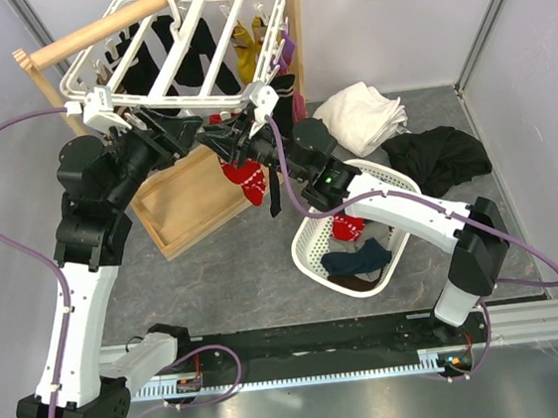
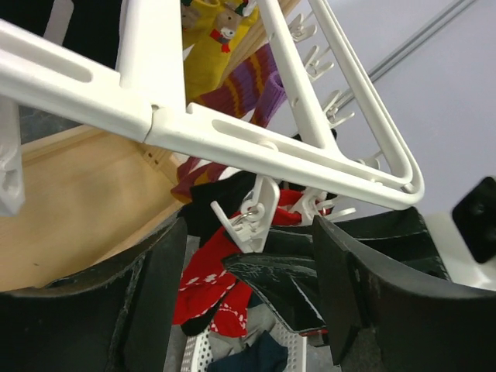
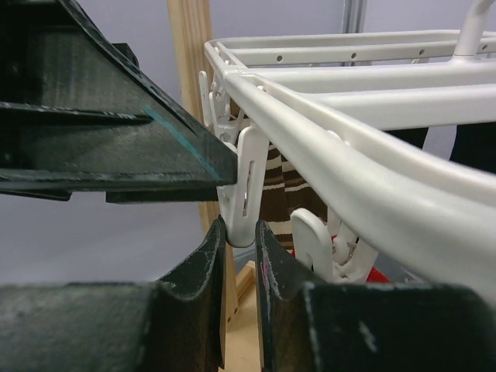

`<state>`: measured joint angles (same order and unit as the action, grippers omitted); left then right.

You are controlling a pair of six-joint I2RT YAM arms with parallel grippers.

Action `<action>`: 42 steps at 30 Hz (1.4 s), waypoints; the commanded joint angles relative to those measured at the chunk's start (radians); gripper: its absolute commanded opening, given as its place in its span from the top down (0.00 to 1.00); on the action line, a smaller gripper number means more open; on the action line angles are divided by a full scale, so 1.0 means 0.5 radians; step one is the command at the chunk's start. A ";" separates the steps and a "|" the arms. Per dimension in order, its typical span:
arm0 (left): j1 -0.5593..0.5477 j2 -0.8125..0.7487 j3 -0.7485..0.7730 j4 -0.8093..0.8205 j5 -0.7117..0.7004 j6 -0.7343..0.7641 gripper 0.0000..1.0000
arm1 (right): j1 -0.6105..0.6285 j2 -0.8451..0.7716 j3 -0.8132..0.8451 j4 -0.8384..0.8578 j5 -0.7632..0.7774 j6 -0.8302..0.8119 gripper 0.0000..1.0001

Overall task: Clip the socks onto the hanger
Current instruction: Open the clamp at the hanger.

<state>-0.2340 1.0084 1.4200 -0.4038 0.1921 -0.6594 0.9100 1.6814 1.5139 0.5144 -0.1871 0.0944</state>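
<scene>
Left tool [image 2: 248, 232]: fingers set wide apart, gripping nothing. They straddle a peg [image 2: 252, 221] that dangles from the near rail of the hanger [image 2: 310, 159]. The hanger is hooked on the wooden stand [image 1: 120, 21], above the far part of the table [image 1: 216, 275].

Right tool [image 3: 236, 232]: fingers drawn almost together, pinching the lower end of what appears to be the same peg.

Status, judged from present positions:
- Done: one red sock [image 1: 246, 177] hangs below the near rail, between the two arms. A striped cuff [image 3: 279, 190] hangs just behind the peg.
- Outstanding: a second red sock [image 1: 347, 227] lies in the basket [image 1: 314, 255], to the right.

Not determinable:
- Which peg carries the hanging red sock; its top is hidden behind the tools.
- How many brown striped socks are up; only the cuff shows.
- The basket's lower contents, partly covered by the right arm.
</scene>
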 commanded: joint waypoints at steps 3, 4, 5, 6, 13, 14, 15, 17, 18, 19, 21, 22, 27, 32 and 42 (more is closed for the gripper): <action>-0.072 0.045 0.151 -0.015 -0.243 0.159 0.33 | 0.027 -0.086 0.003 0.023 -0.003 -0.112 1.00; -0.084 0.054 0.166 -0.012 -0.261 0.165 0.34 | 0.030 -0.086 0.000 0.023 0.015 -0.121 1.00; -0.093 0.057 0.176 -0.015 -0.274 0.165 0.35 | 0.033 -0.089 -0.006 0.027 0.024 -0.143 1.00; -0.102 0.078 0.197 -0.015 -0.295 0.165 0.35 | 0.039 -0.092 -0.012 0.030 0.034 -0.152 1.00; -0.198 0.146 0.252 -0.061 -0.451 0.208 0.38 | 0.073 -0.092 -0.021 0.008 0.095 -0.265 1.00; -0.201 0.152 0.258 -0.067 -0.470 0.214 0.39 | 0.079 -0.092 -0.024 0.002 0.107 -0.281 1.00; -0.207 0.155 0.271 -0.067 -0.491 0.226 0.39 | 0.085 -0.092 -0.024 -0.004 0.113 -0.302 1.00; -0.222 0.168 0.286 -0.079 -0.507 0.239 0.43 | 0.091 -0.092 -0.030 -0.010 0.132 -0.321 1.00; -0.231 0.171 0.292 -0.076 -0.522 0.251 0.44 | 0.094 -0.095 -0.030 -0.004 0.138 -0.333 1.00; -0.237 0.177 0.298 -0.082 -0.528 0.257 0.46 | 0.100 -0.092 -0.033 -0.007 0.141 -0.342 1.00; -0.250 0.180 0.311 -0.091 -0.544 0.269 0.48 | 0.104 -0.092 -0.037 -0.010 0.156 -0.361 1.00; -0.253 0.186 0.314 -0.091 -0.550 0.273 0.51 | 0.107 -0.089 -0.043 -0.010 0.159 -0.370 1.00; -0.277 0.210 0.344 -0.131 -0.568 0.306 0.55 | 0.143 -0.092 -0.037 -0.038 0.205 -0.453 1.00; -0.317 0.232 0.351 -0.168 -0.611 0.358 0.50 | 0.168 -0.095 -0.034 -0.068 0.267 -0.541 1.00; -0.388 0.263 0.387 -0.189 -0.746 0.469 0.51 | 0.217 -0.092 -0.024 -0.102 0.331 -0.640 1.00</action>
<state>-0.4168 1.1213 1.5742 -0.5098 -0.1272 -0.4892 0.9810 1.6760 1.5040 0.4732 0.0154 -0.1936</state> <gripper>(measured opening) 0.509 0.210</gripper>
